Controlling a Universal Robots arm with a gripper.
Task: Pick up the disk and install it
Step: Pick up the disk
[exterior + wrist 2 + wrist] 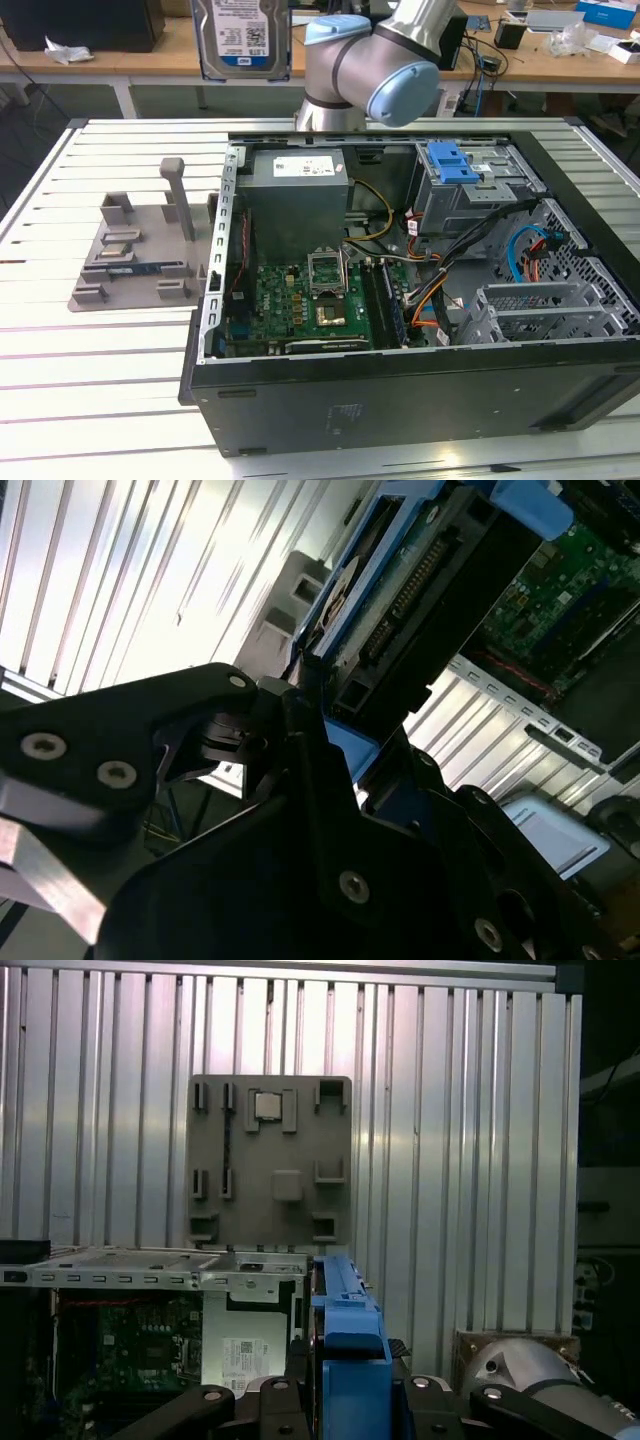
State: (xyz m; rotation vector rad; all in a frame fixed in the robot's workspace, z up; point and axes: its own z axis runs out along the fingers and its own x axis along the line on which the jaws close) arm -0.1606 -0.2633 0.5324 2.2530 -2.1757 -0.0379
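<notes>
The disk (243, 35) hangs upright high above the slatted table, behind the open computer case, with its white and blue label facing the exterior view. Blue rails frame it. In the second wrist view my gripper (318, 702) is shut on the disk (400, 590), its black fingers (300, 742) clamping one end. In the first wrist view the disk's blue rail (345, 1325) stands edge-on between the black jaws of the gripper (345, 1390).
The open computer case (400, 405) lies on the table with a motherboard (300, 300), a grey power-supply box (297, 200) and a drive cage with a blue latch (450, 160). A grey fixture plate (140, 255) sits at the exterior view's left. The arm's elbow (370, 65) looms behind the case.
</notes>
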